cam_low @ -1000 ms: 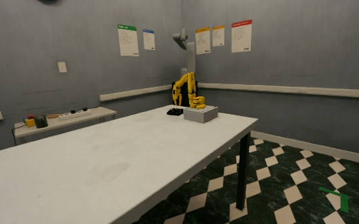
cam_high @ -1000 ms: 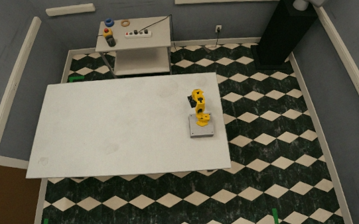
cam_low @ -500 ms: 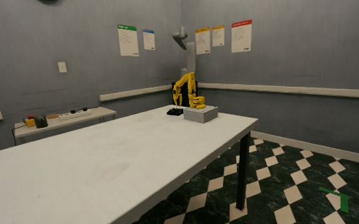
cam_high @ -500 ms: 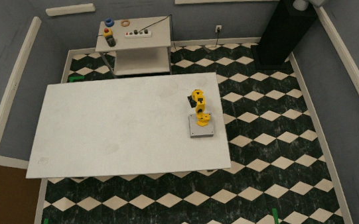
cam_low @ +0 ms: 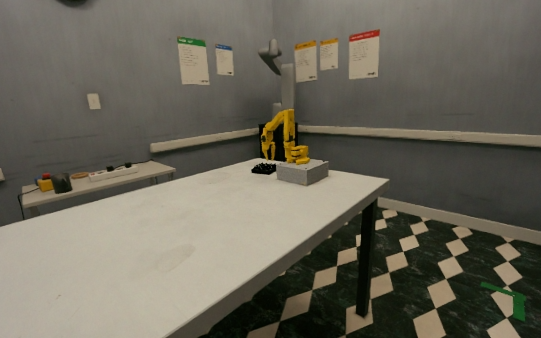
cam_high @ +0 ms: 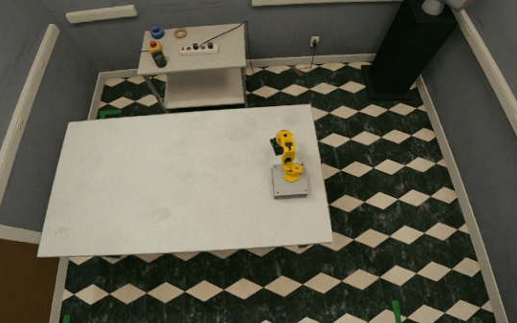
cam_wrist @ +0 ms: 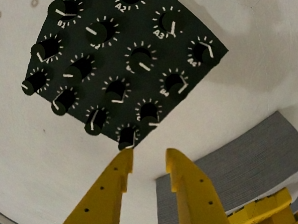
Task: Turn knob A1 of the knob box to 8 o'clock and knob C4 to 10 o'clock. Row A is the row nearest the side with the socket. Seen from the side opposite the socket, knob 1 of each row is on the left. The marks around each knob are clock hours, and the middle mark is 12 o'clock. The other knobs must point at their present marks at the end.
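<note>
The black knob box (cam_high: 273, 146) (cam_low: 263, 171) (cam_wrist: 90, 50) lies on the table beside the arm's base, its knobs in rows with white marks. In the wrist view, knob C4 (cam_wrist: 149, 111) is near the box's lower right edge, its white pointer line toward the right of the picture. Knob A1 is outside the wrist view, past its top edge. Knob A4 (cam_wrist: 202, 53) is at the right corner, D4 (cam_wrist: 127, 137) at the bottom corner. My gripper (cam_low: 269, 157) (cam_wrist: 150, 152) is slightly open and empty, tips above the box and just below D4 in the wrist view.
The grey base block (cam_high: 290, 190) (cam_low: 302, 172) (cam_wrist: 230, 155) stands close beside the box. The white table (cam_high: 172, 182) (cam_low: 170, 225) carries both. A side table (cam_high: 229, 62) with a power strip (cam_high: 200, 50) (cam_low: 114, 172) stands apart behind it.
</note>
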You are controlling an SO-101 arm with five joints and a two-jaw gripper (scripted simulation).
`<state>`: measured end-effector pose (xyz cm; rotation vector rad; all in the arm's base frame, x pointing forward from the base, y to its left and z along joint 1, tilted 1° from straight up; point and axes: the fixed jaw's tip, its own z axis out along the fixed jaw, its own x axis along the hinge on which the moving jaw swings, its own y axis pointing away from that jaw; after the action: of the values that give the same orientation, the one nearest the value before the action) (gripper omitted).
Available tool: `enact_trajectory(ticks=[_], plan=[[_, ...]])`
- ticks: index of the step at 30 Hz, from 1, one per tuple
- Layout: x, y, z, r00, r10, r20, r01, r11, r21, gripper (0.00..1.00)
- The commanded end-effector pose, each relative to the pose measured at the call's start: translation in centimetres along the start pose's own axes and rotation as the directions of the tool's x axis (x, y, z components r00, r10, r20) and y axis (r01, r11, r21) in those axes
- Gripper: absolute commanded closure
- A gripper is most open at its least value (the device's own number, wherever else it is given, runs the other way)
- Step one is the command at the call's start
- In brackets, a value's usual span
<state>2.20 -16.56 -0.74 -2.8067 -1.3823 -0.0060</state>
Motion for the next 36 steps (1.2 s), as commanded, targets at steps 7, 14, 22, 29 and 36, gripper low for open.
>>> enact_trajectory(ticks=[7,14,22,29,36], plan=[[0.2,0.0,-0.1,1.0,0.001,0.006,-0.001,1.0,-0.006,0.9],[0.2,0.0,0.2,1.0,0.001,0.006,-0.001,1.0,-0.006,0.9],[0.1,0.0,0.8,1.0,0.001,0.006,-0.001,1.0,-0.006,0.9],[0.2,0.0,1.3,1.0,0.001,0.006,-0.001,1.0,-0.006,0.9],[0.2,0.0,1.4,1.0,0.001,0.006,-0.001,1.0,-0.006,0.9]])
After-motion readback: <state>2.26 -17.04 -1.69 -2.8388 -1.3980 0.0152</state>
